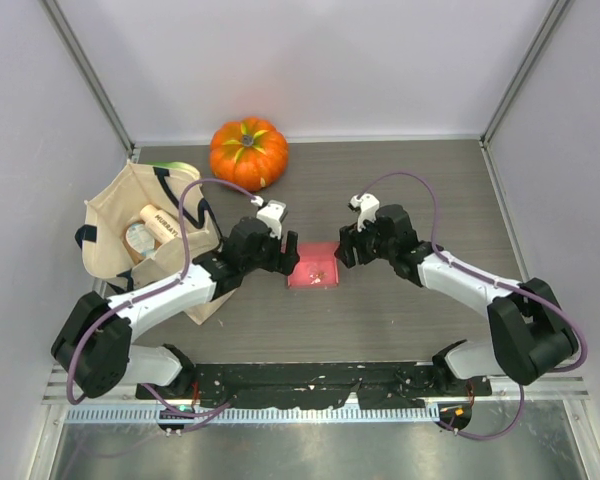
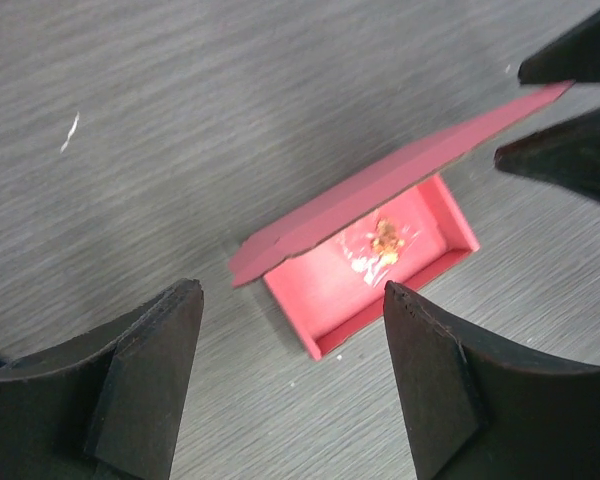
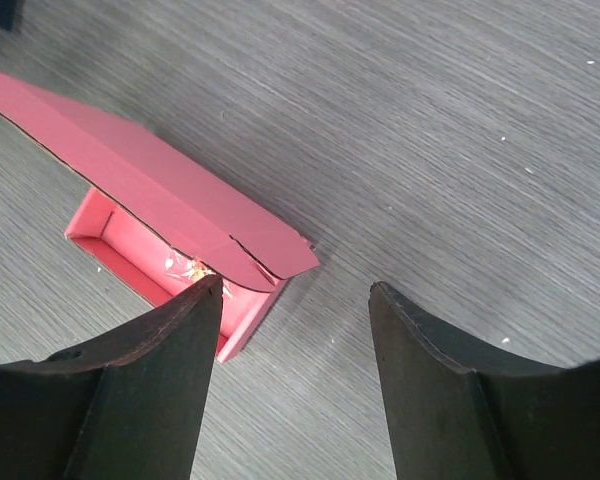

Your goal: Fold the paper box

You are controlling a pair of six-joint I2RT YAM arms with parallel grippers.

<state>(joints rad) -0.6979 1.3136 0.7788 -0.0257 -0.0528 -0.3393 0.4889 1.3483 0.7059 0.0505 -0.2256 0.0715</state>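
Observation:
The pink-red paper box [image 1: 314, 268] sits on the table between my two grippers. It is a shallow tray with raised side walls and a lid flap standing half open over it. In the left wrist view the box [image 2: 375, 265] lies ahead of my open left gripper [image 2: 292, 345], with a small clear packet of gold bits on its floor. In the right wrist view the box [image 3: 170, 225] lies ahead and left of my open right gripper [image 3: 295, 305]. In the top view my left gripper [image 1: 283, 258] is just left of the box and my right gripper [image 1: 344, 250] just right. Both are empty.
An orange pumpkin [image 1: 248, 152] stands at the back. A beige tote bag [image 1: 140, 235] holding a few items lies at the left, beside my left arm. Grey walls close in the table on three sides.

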